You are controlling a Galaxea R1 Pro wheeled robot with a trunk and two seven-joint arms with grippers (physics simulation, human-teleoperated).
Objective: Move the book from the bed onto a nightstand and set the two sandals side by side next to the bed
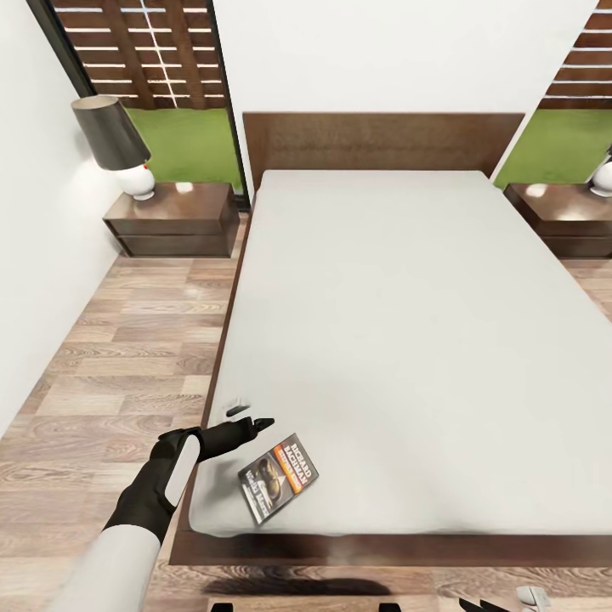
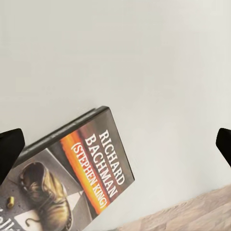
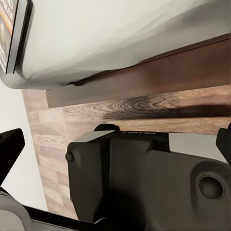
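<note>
The book (image 1: pixel 279 478), a dark paperback with an orange band, lies flat on the bed's grey mattress (image 1: pixel 408 340) near its near-left corner. My left gripper (image 1: pixel 253 418) is open over the mattress edge, just left of the book and not touching it. In the left wrist view the book (image 2: pixel 72 178) lies ahead of the spread fingertips (image 2: pixel 9 149). My right gripper (image 3: pixel 117 147) is open and holds nothing, low by the bed's foot, where the book's edge (image 3: pixel 12 33) shows. One nightstand (image 1: pixel 174 217) stands left of the headboard and another (image 1: pixel 565 217) right. The sandals are out of view.
A lamp (image 1: pixel 115 140) with a dark shade stands on the left nightstand. Wood-plank floor (image 1: pixel 127 357) runs between the bed and the white left wall. The dark bed frame (image 3: pixel 144 77) and my own base (image 3: pixel 144 183) lie close under the right gripper.
</note>
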